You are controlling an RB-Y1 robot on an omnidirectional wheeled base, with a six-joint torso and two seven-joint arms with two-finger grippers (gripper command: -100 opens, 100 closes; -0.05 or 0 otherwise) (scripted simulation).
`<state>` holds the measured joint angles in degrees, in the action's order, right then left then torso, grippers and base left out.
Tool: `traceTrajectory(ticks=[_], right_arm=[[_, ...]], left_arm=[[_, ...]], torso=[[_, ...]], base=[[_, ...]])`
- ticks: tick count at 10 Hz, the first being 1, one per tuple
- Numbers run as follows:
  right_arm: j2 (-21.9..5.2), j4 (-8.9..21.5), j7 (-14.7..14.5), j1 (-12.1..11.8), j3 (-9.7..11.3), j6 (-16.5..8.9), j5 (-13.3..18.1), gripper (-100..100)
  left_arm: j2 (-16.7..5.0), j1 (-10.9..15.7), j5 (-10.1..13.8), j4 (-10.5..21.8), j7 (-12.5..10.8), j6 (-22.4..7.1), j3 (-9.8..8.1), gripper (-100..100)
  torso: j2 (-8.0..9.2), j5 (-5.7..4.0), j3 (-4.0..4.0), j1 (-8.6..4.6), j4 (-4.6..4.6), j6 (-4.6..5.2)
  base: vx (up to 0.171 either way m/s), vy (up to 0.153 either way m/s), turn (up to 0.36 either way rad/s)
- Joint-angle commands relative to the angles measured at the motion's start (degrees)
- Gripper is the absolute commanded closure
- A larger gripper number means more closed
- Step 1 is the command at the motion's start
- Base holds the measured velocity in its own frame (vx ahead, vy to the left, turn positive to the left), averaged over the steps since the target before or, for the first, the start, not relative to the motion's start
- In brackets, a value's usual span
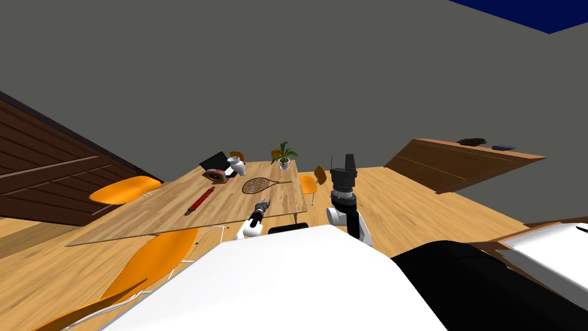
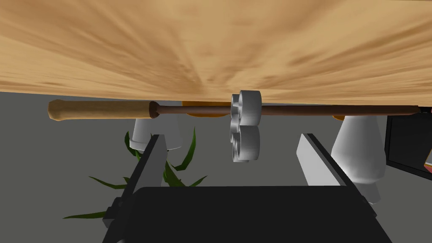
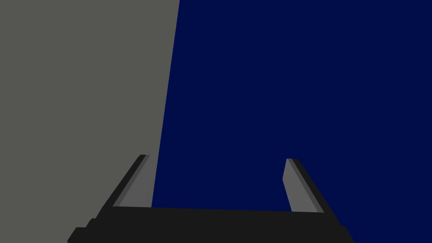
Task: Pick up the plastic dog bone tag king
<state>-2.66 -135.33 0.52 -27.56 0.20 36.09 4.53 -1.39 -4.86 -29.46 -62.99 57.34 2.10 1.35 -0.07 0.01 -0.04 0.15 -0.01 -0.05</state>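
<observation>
The left gripper (image 2: 231, 136) hovers over the near edge of the light wooden table (image 2: 211, 42) with its two thin grey fingers (image 2: 149, 164) spread wide apart and nothing between their pads. The light grey, lobed, bone-shaped plastic tag (image 2: 245, 126) stands on edge on the table top, just ahead of the fingertips and within the gap between them, somewhat nearer one finger than the other, and touches neither. Just beyond the tag, crossing in front of both fingertips, lies a wooden racket with a tan grip and a thin dark brown shaft (image 2: 101, 109); the shaft passes right behind the tag. Farther out past one fingertip stands a white pot with long green leaves (image 2: 156, 135), and past the other a white jug-like vessel (image 2: 358, 152) next to a black flat object (image 2: 407, 143). In the head view the left gripper (image 1: 262, 206) sits near the racket's oval head (image 1: 256, 185). The right gripper (image 3: 217, 158) is raised well off to the side of the table (image 1: 344, 164), fingers parted and holding nothing.
</observation>
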Motion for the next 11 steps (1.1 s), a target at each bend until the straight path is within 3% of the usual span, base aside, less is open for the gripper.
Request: traceTrajectory(ticks=[1,2,5,6,7,11], right_arm=[[0.0,0.0,0.0,0.0,0.0,0.0,0.0,0],[0.0,0.0,0.0,0.0,0.0,0.0,0.0,0],[0.0,0.0,0.0,0.0,0.0,0.0,0.0,0],[0.0,0.0,0.0,0.01,0.0,0.0,0.0,0],[0.0,0.0,0.0,0.01,0.0,0.0,0.0,0],[0.01,0.0,0.0,0.01,0.01,0.0,0.0,0]], left_arm=[[0.66,-0.44,0.7,-0.74,2.34,-0.37,0.21,-100],[2.37,-0.92,1.86,-1.18,4.19,-0.45,-0.06,-100],[4.07,-1.4,3.02,-1.63,8.46,-0.53,-0.33,-100],[3.91,-1.22,2.8,-1.4,7.5,-0.44,-0.4,-100],[3.95,-1.25,2.83,-1.44,7.82,-0.46,-0.39,100],[3.83,-1.2,2.72,-1.5,7.98,-0.43,-0.41,100]], torso=[[0.0,0.0,0.0,0.0,0.0,0.0],[0.02,0.0,0.01,0.0,0.0,0.0],[0.0,0.01,0.0,0.05,0.0,0.01],[0.08,-0.01,0.04,-0.05,0.01,0.01],[0.11,-0.02,0.06,-0.1,0.02,0.01],[0.08,0.08,0.02,-0.06,-0.02,0.01]], base=[[0.029,0.04,0.017],[0.036,0.056,0.038],[0.024,0.041,0.002],[0.001,0.006,-0.006],[0.0,0.0,0.0],[0.0,0.0,0.0]])
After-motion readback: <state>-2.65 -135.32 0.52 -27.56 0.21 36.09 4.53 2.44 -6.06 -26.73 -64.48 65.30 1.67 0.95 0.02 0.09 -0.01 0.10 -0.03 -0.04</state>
